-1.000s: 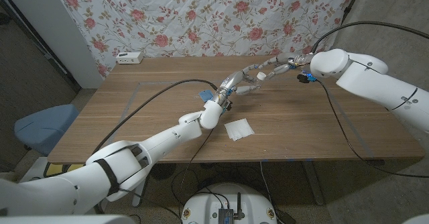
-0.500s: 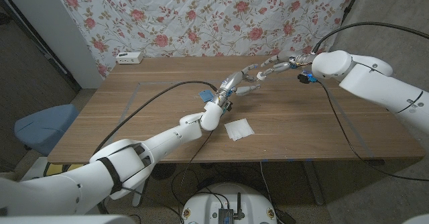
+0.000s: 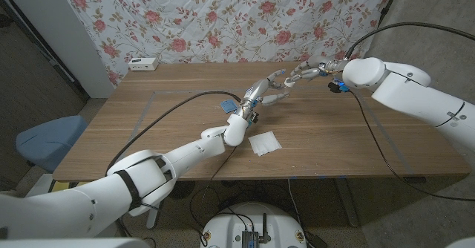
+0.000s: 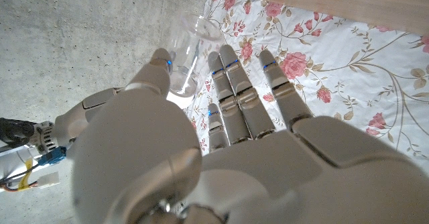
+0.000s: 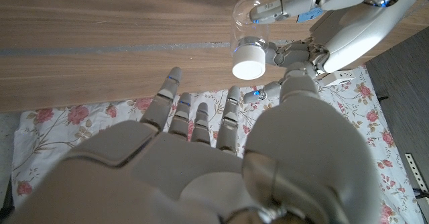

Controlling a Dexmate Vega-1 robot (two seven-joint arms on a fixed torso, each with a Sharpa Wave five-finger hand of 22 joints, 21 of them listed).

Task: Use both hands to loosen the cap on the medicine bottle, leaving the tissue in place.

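Wooden table (image 3: 148, 122): left hand (image 3: 269, 87) grips medicine bottle (image 5: 247, 33); right hand (image 3: 310, 72), fingers spread, at 2 o'clock; tissue (image 3: 265, 142) at 6.

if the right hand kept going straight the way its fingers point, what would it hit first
Most likely the white cap of the clear plastic medicine bottle, which the left hand holds just ahead of the right hand. Depth is unclear; its fingers may pass slightly beside the cap.

A flowery cloth (image 3: 223, 18) hangs behind the brown table (image 3: 148, 129). A blue chair (image 3: 44, 140) stands beside it on the grey floor (image 3: 30, 77).
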